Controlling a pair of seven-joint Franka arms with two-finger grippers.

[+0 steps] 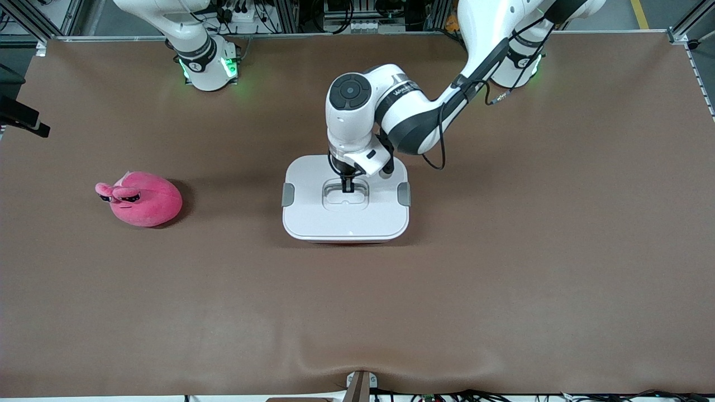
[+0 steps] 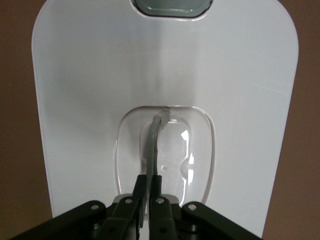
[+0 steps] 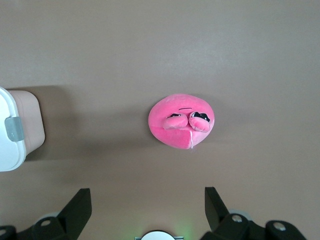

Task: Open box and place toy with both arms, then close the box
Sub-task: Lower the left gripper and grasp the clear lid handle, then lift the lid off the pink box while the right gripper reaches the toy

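Note:
The box point(image 1: 313, 218) stands mid-table, its white lid point(image 2: 95, 90) on and a grey clip point(image 1: 287, 194) at each end. My left gripper point(image 1: 347, 187) is down in the lid's recess, shut on the thin grey handle point(image 2: 152, 145), which runs up between the two black fingers point(image 2: 141, 192). The toy point(image 1: 142, 198), a pink plush blob with sleepy eyes, lies on the table toward the right arm's end. In the right wrist view the toy point(image 3: 182, 120) shows well below my right gripper point(image 3: 147, 207), which hangs open and empty high above the table.
A brown mat point(image 1: 503, 279) covers the whole table. The box's pink wall and one clip point(image 3: 14, 129) show at the edge of the right wrist view. Both arm bases point(image 1: 206, 61) stand at the table's edge farthest from the front camera.

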